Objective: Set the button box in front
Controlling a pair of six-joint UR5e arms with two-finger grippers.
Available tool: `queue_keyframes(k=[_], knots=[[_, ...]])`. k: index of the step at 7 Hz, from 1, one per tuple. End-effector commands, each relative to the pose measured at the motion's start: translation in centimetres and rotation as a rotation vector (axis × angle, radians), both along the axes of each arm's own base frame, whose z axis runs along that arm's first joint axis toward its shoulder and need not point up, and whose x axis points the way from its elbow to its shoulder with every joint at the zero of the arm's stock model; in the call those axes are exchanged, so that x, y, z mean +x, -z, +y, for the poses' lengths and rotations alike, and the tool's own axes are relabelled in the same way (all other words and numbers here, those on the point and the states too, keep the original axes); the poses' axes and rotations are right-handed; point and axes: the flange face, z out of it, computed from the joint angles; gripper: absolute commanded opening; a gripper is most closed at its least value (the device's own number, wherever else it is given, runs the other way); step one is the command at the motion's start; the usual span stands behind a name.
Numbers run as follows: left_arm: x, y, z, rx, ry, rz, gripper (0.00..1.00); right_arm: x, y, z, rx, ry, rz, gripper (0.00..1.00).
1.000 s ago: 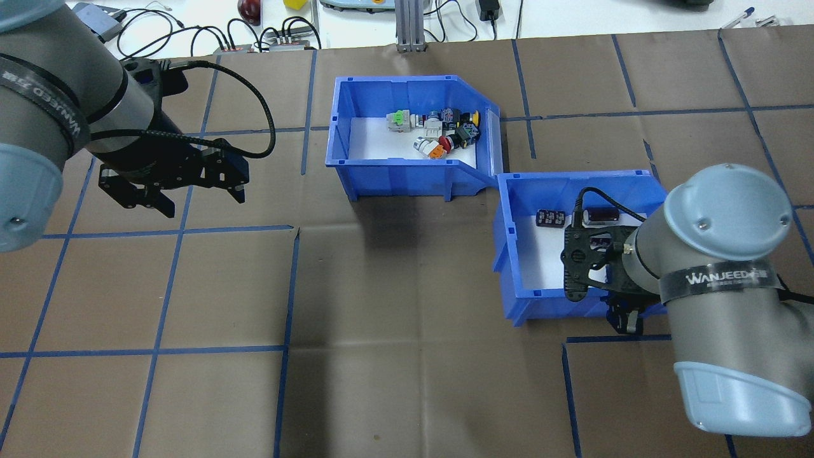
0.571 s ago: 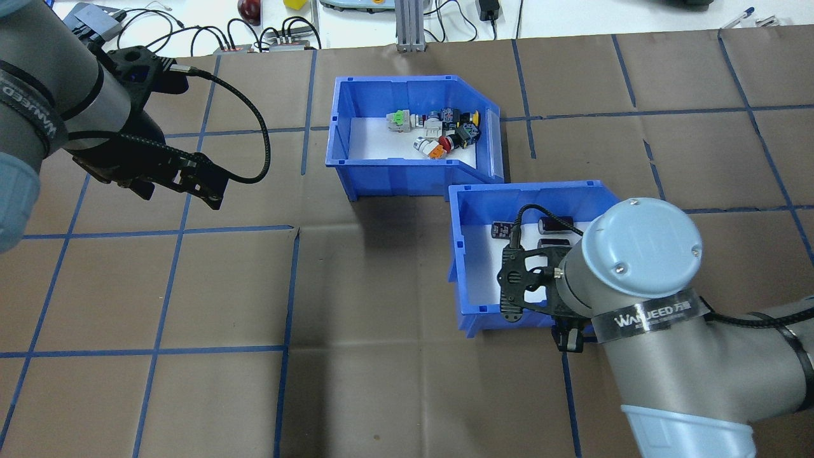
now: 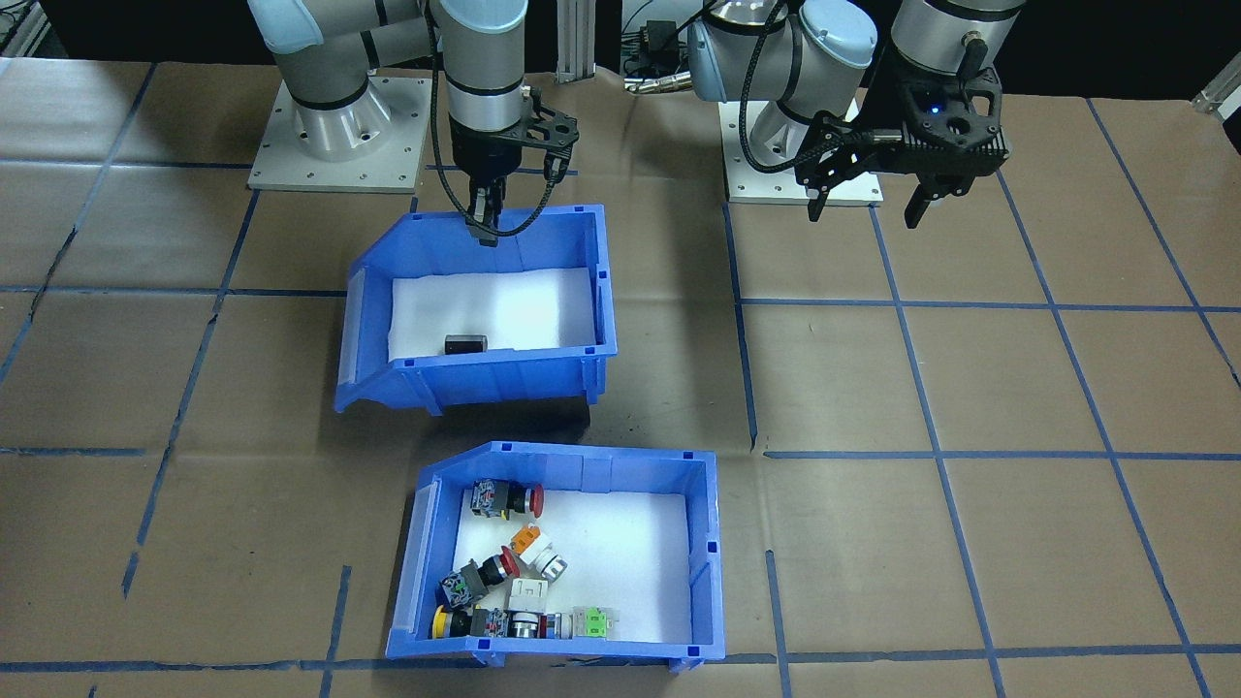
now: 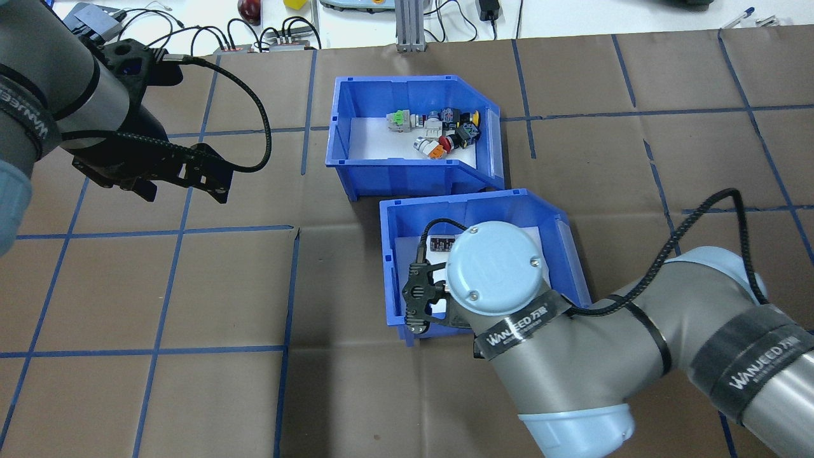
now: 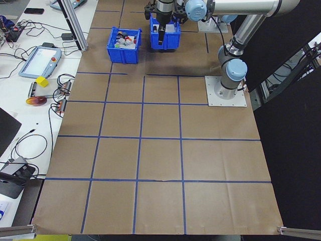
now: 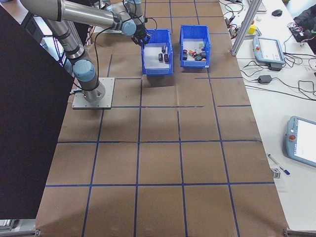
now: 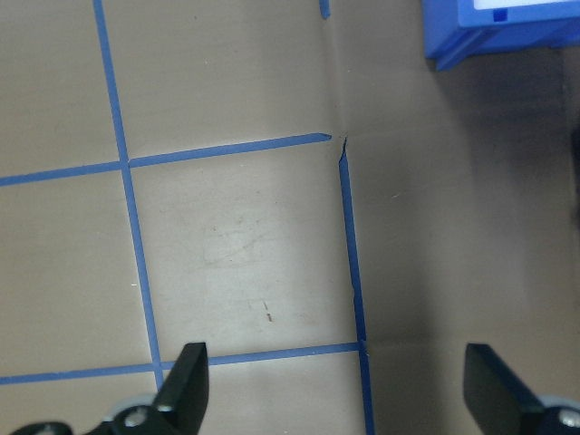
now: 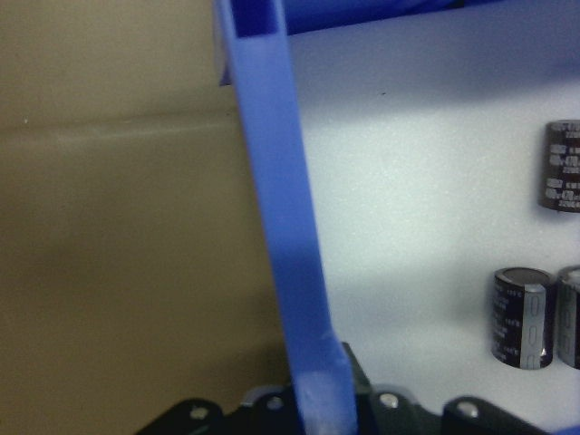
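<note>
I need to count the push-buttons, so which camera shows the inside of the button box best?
Exterior front-facing: the button box lies near and unobstructed, each switch distinct. The overhead shows it smaller, switches clustered. Side views show it tiny; the left wrist view catches only a corner.

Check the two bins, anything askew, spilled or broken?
Nothing stands out. The button box sits upright with its switches heaped at the sloped end, none outside. The second bin sits level, black cylinders inside; the right pincer is clamped on its wall. The left pincer hangs open and empty.
</note>
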Motion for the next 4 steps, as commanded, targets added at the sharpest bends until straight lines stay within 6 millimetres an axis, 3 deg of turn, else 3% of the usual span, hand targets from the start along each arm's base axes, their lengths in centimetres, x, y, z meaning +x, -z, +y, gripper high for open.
queue_keyframes(k=[1,3,4], knots=[[-3.5,-1.0,1.2,0.023,0.065,-0.026,0.99,2.5,1.6,-0.1,0.013,0.017,0.033,0.07],[-4.1,0.3,0.2,0.034,0.099,-0.089,0.99,2.8,1.8,0.2,0.016,0.02,0.033,0.08],[-4.3,1.6,-0.9,0.006,0.09,-0.083,0.99,2.8,1.8,0.2,0.015,0.033,0.03,0.13]])
